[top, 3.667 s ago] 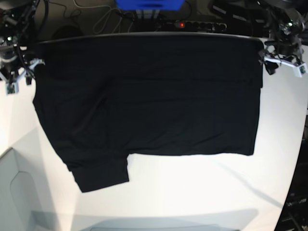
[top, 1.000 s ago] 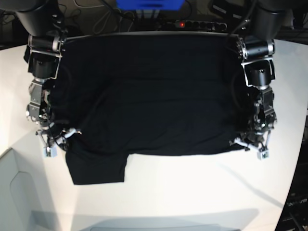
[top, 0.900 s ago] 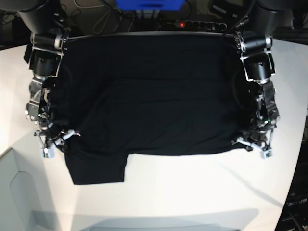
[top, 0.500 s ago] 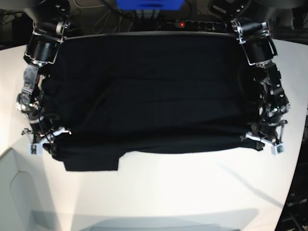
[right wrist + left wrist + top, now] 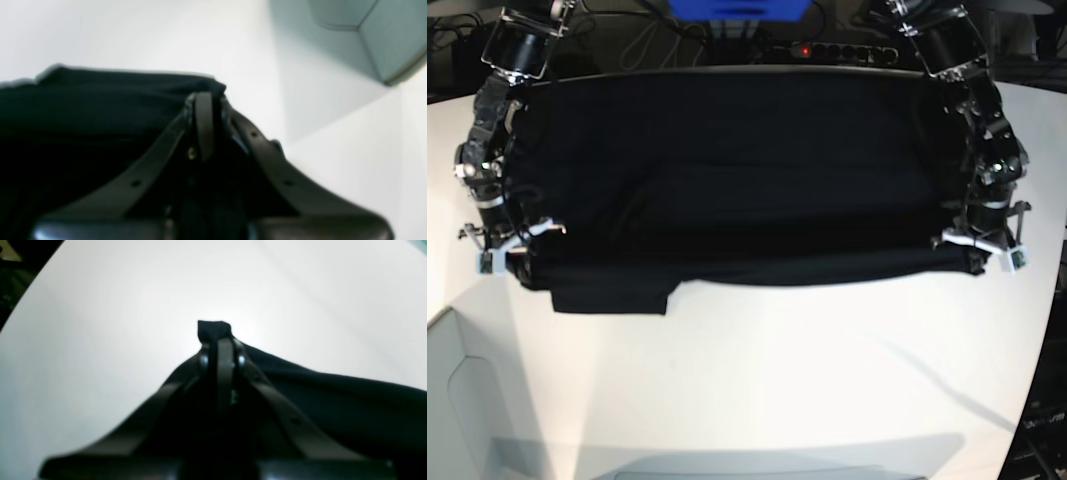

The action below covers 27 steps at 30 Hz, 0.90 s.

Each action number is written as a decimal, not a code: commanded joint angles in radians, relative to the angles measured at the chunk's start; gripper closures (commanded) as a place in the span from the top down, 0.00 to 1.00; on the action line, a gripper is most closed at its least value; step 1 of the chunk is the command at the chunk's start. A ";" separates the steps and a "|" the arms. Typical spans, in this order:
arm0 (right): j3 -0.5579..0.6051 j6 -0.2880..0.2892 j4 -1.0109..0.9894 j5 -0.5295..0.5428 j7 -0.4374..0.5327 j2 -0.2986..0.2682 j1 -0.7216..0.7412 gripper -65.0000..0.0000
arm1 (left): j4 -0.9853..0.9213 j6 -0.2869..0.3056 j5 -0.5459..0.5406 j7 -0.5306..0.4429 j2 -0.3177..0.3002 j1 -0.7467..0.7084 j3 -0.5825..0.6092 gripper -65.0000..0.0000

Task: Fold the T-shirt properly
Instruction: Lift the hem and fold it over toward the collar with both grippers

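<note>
Base view: fold-over step in hand. T-shirt (image 5: 737,170) spread black across the bench (image 5: 827,380), near edge doubled, one sleeve flap out at 7 o'clock. Left gripper (image 5: 987,248) at 3, right gripper (image 5: 507,248) at 9, each on a corner.

Left wrist: jaws pressed on a cloth nub.

Right wrist: jaws pinching the folded edge.

Next, I'd judge: lay flat, release evenly.
</note>
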<state>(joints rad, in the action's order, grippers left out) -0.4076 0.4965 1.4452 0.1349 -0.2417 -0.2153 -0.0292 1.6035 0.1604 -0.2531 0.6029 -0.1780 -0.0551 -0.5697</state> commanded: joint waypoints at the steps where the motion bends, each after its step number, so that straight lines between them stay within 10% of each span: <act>1: -0.006 0.000 0.036 0.012 0.035 -0.016 -0.001 0.00 | 0.036 0.000 -0.005 -0.022 -0.007 -0.009 -0.006 0.00; 27: -0.121 0.103 0.118 0.012 0.035 0.026 -0.223 0.00 | 0.068 0.000 -0.174 -0.022 -0.013 -0.225 -0.089 0.00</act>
<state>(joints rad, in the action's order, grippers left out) -0.5217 0.5907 1.5463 0.1352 -0.2333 -0.1745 -0.2550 1.6550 0.1619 -0.4240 0.6071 -0.1738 -0.2855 -0.6514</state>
